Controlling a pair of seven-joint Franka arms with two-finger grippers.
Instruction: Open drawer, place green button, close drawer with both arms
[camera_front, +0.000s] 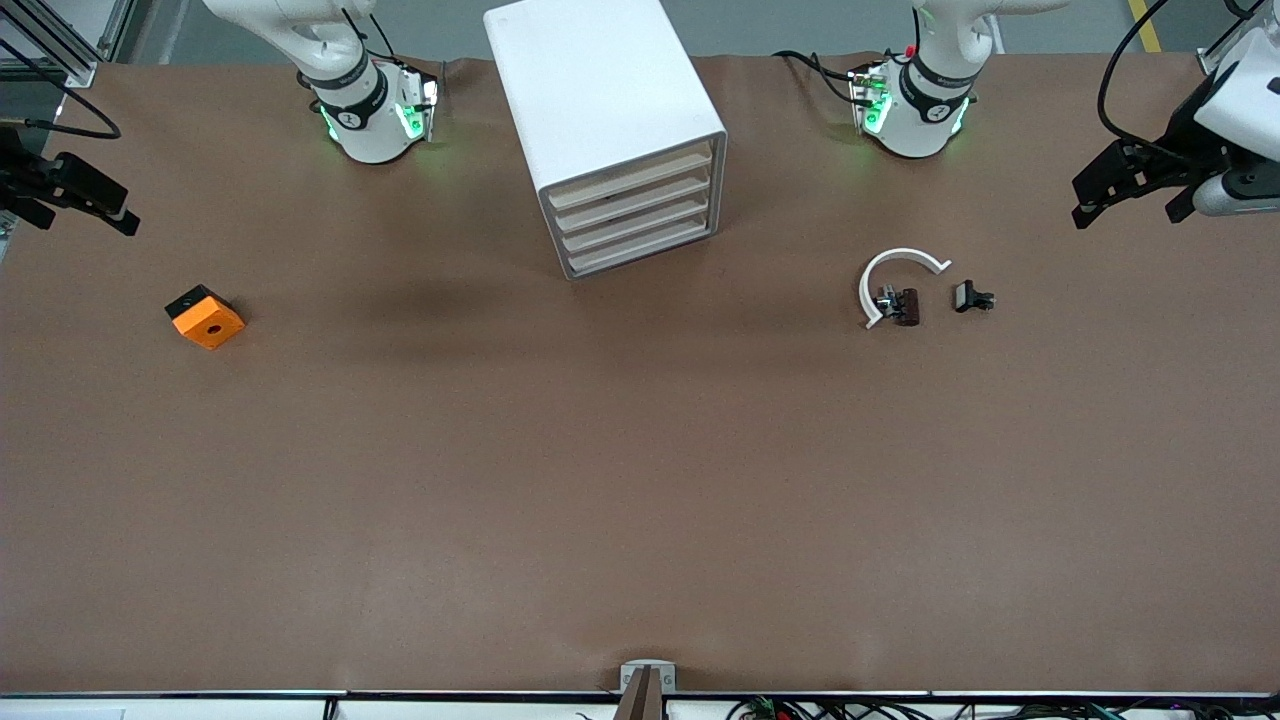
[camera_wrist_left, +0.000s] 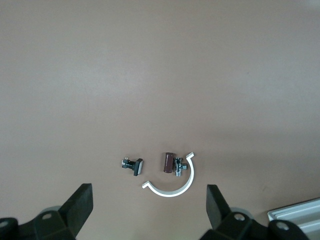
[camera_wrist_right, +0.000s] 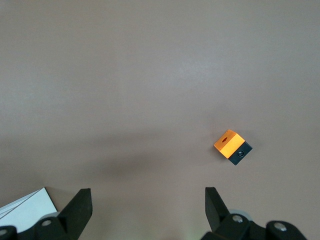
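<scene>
The white cabinet (camera_front: 600, 100) stands midway between the two arm bases. Its four drawers are all shut, and the bottommost drawer (camera_front: 640, 250) shows only its cream front strip. The button is out of view. My left gripper (camera_front: 1125, 215) hangs open over the left arm's end of the table, with nothing between its fingers; the left wrist view shows it (camera_wrist_left: 148, 197) above bare table. My right gripper (camera_front: 88, 222) hangs open and empty over the right arm's end, seen wide apart (camera_wrist_right: 147, 197) in the right wrist view.
An orange block (camera_front: 205, 317) (camera_wrist_right: 230, 142) with a round hole lies toward the right arm's end. Toward the left arm's end lie a white open ring (camera_front: 868, 285) (camera_wrist_left: 172, 193), a brown clip (camera_front: 905, 305) (camera_wrist_left: 167, 162) inside it, and a black clip (camera_front: 970, 297) (camera_wrist_left: 134, 166) beside it.
</scene>
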